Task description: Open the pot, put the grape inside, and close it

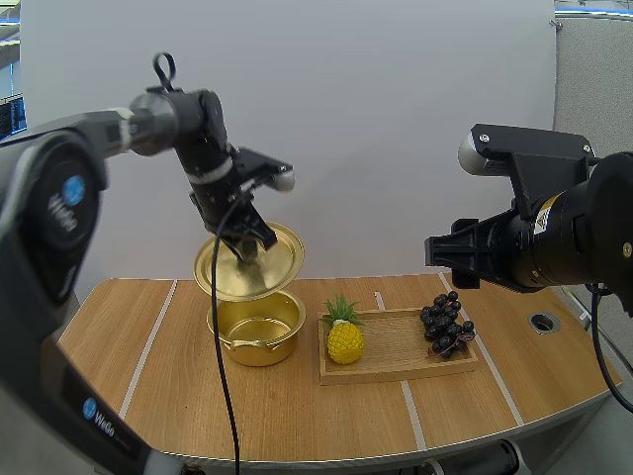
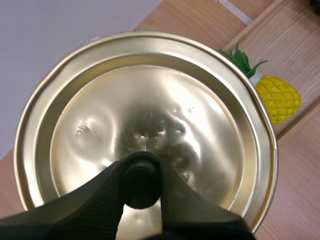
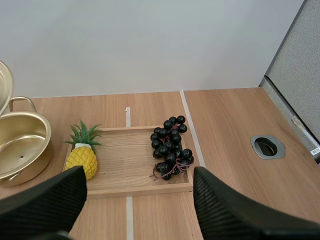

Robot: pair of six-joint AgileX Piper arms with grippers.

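My left gripper point(image 1: 247, 247) is shut on the black knob point(image 2: 142, 179) of the gold lid point(image 1: 249, 261), holding it tilted in the air just above the open gold pot point(image 1: 256, 328). The lid point(image 2: 145, 125) shows its shiny top face in the left wrist view. A bunch of dark grapes point(image 1: 446, 324) lies at the right end of the wooden tray point(image 1: 396, 361). My right gripper point(image 3: 137, 200) is open, high above the tray's front edge, with the grapes point(image 3: 170, 147) between and beyond its fingers. The empty pot point(image 3: 20, 147) stands left of the tray point(image 3: 125, 160).
A yellow toy pineapple point(image 1: 344, 334) stands at the tray's left end, close to the pot; the same pineapple point(image 3: 82, 157) shows near my right gripper's left finger. A round metal grommet point(image 1: 544, 323) sits in the table at the far right.
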